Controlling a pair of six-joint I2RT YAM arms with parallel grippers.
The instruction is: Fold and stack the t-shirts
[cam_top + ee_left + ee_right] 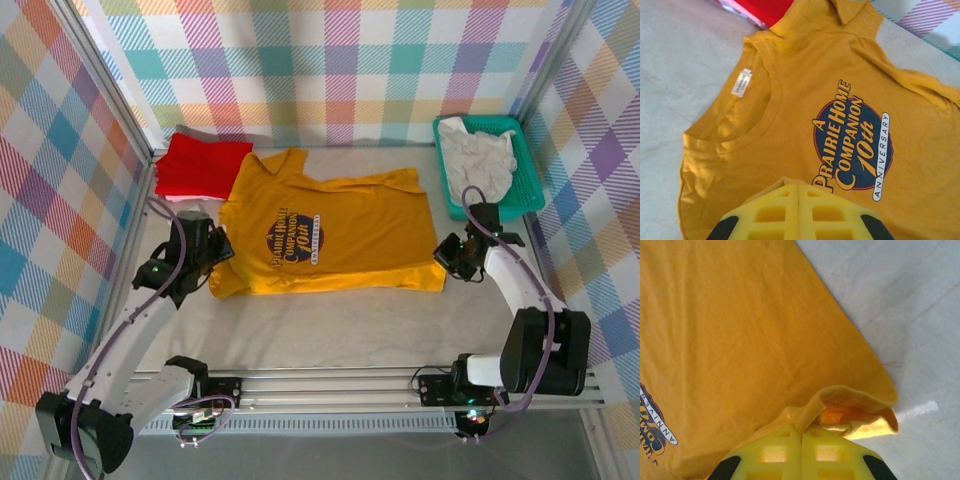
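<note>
On the desk (330, 335) the yellow t-shirt (330, 225) lies spread flat, logo up; the left gripper (213, 258) pinches its near shoulder edge, the right gripper (449, 260) its near hem corner, both closed on cloth; next, I judge, both should lift together and carry that edge across.

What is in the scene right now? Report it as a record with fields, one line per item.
spread shirt: mustard-yellow cotton t-shirt with a dark oval logo, laid out mid-table
left gripper: shut on the yellow shirt's near shoulder
right gripper: shut on its near hem corner, fabric curled up
folded shirt: plain red t-shirt, far left corner
basket: teal plastic mesh basket, far right
basket contents: crumpled off-white t-shirt
</note>
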